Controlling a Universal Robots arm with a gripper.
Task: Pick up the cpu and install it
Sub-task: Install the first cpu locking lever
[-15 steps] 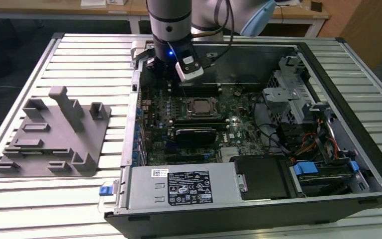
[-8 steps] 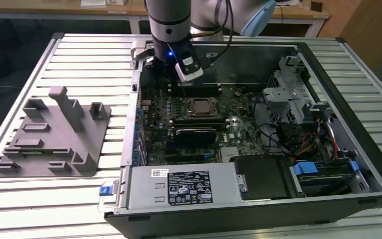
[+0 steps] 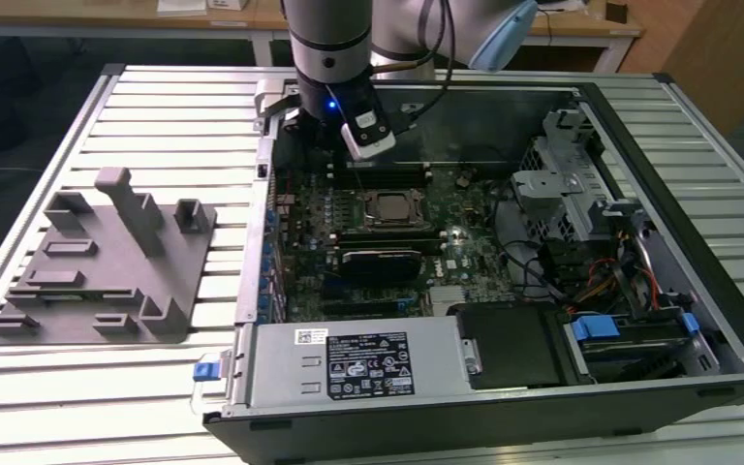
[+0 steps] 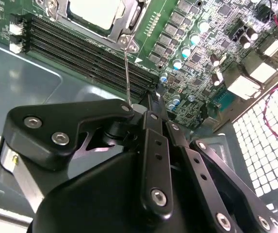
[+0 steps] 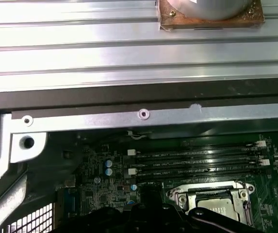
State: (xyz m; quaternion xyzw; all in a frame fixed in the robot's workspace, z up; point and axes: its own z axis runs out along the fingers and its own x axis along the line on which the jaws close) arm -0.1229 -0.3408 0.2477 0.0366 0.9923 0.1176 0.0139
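Cpu (image 4: 92,12) seated in socket, upper left in the second wrist view; fingers (image 4: 151,116) pinched narrow at lever (image 4: 126,73). Latching stage prob, needs steady press.

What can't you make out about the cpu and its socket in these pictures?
- Second wrist view: the cpu is cut off by the picture's edge.
- Second wrist view: the thin socket lever runs behind the gripper, which hides its end.
- First wrist view: the picture's edge and the gripper's dark body cut off the cpu.
- Exterior view: the cpu is too small to judge its seating.
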